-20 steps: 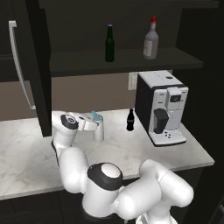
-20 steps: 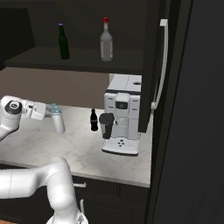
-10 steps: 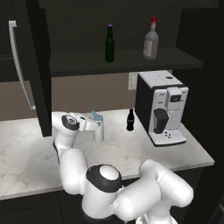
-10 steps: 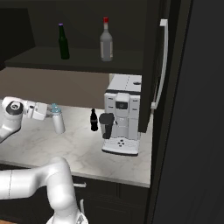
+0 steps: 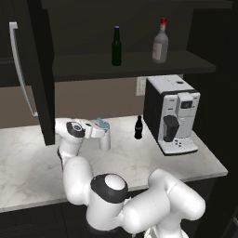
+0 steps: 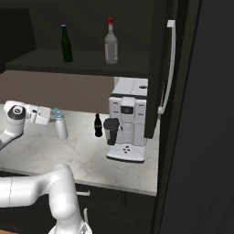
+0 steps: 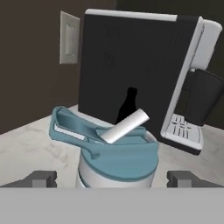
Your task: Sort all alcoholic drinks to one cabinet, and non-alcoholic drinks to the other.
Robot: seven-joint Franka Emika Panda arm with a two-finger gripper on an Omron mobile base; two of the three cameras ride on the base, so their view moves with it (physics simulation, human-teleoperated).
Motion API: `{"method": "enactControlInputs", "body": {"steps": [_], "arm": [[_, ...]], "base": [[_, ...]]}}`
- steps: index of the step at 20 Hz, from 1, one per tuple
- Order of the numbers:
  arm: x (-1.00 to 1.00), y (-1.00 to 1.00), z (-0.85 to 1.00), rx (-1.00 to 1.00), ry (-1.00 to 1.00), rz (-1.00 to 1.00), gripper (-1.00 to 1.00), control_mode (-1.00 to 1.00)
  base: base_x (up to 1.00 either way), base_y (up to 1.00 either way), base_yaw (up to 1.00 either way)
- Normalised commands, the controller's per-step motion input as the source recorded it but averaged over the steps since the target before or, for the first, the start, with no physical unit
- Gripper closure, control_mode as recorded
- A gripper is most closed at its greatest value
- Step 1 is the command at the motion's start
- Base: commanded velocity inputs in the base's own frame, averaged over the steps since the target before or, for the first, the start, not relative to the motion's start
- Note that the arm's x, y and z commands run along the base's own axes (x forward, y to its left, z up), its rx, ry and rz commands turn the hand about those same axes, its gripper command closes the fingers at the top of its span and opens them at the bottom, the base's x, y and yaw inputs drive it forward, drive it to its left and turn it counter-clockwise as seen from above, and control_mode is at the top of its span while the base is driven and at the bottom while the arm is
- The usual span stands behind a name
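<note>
Already the two alcoholic drinks, the slim dark green beer bottle and the clear-grey glass liquor bottle with red cap, stand upright and apart on the shelf of the open near-black upper wall cabinet, so this half of the task looks done. The non-alcoholic half is, as I judge, not yet done: the white cylindrical flask with light-blue spout lid and the small black cola-style bottle with a white label both stand on the white marble counter, left of the white and black coffee machine.

The gripper is fully open and holds nothing; its two tips stand on either side of the flask, just below the lid, with a gap on each side.

Both base views show the shelf, the bottles and a cabinet door with a long silver bar handle, but there the fingers are too small to read. The hand view shows the tips around the flask and, behind it, the dark shape of the cola bottle against the machine.
</note>
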Motion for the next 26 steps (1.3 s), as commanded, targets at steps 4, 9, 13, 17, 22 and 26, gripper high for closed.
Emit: {"method": "enactControlInputs", "body": {"steps": [4, 9, 13, 17, 22, 26], "arm": [[0.00, -0.10, 0.00, -0.02, 0.00, 0.00, -1.00, -1.00], [0.00, -0.16, -0.01, -0.04, 0.00, 0.00, -1.00, -1.00], [0.00, -0.24, 0.00, -0.04, 0.00, 0.00, -1.00, -1.00], [0.00, -0.16, -0.04, -0.03, 0.00, 0.00, 1.00, -1.00], [0.00, -0.05, -0.01, -0.01, 0.00, 0.00, 1.00, -1.00], [-0.10, -0.08, 0.21, 0.00, 0.00, 0.00, 1.00, -1.00]], "base": [[0.00, 0.00, 0.00], [0.00, 0.00, 0.00], [0.00, 0.00, 0.00], [0.00, 0.00, 0.00], [0.00, 0.00, 0.00], [0.00, 0.00, 0.00]]}}
